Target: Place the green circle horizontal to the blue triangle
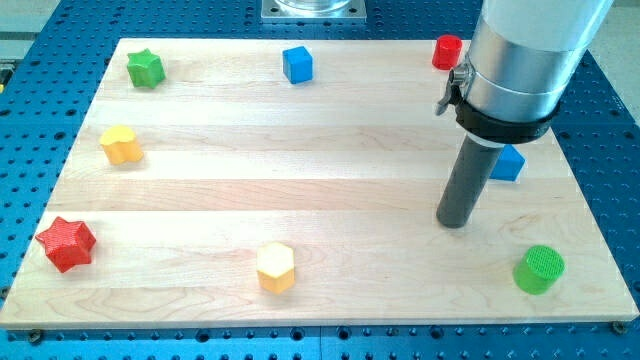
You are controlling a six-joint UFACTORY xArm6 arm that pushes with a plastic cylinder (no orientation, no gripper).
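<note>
Green circle below-right of blue triangle | my tip left of circle, touching nothing, no jaws | approach step | next: push circle upward

Wooden board on blue perforated table. My tip down on board right of centre, just left-below blue triangle, which is partly hidden behind the rod. Green circle near board's bottom-right corner, below-right of tip, apart from it. Red cylinder top right. Blue cube top centre. Green star top left. Yellow block left, rounded shape unclear. Red star bottom left. Yellow hexagon bottom centre.
</note>
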